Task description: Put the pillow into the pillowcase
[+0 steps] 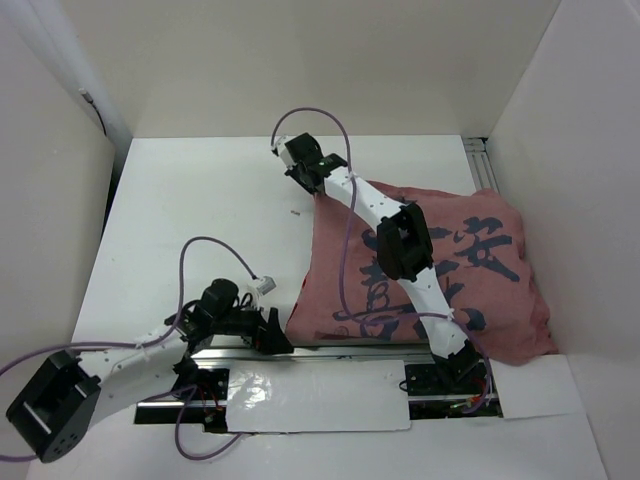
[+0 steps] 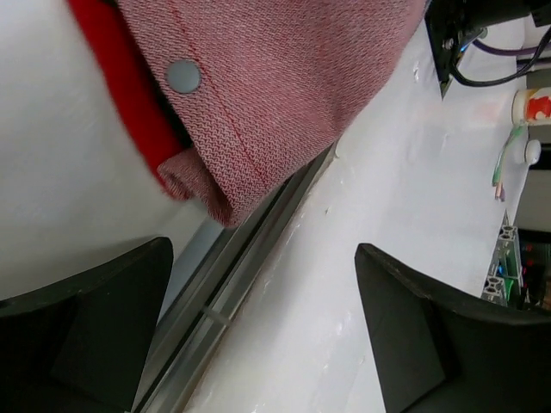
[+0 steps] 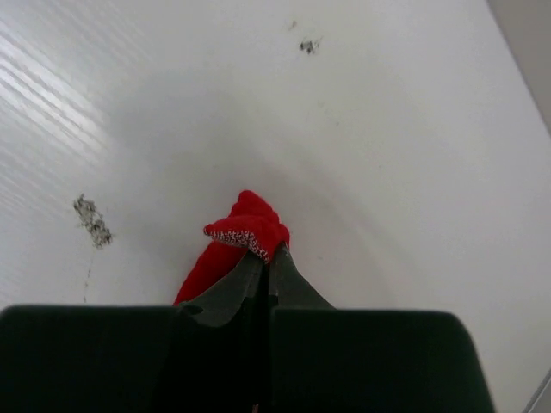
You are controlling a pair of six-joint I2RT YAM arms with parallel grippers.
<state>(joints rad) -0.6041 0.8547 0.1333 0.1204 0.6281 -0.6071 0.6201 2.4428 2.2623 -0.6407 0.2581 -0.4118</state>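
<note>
The pillowcase [image 1: 500,290] lies bulging on the right half of the table [image 1: 200,200], pink lettered face up; what fills it is hidden. Its right edge sits close to the side wall [image 1: 590,200], and its near edge runs along the metal rail [image 2: 224,284]. The right gripper [image 3: 265,258] is clamped on the far left corner. The left gripper [image 2: 265,248] stands wide apart just off the near left corner, touching nothing. White tabletop stretches leftward from the cloth.
</note>
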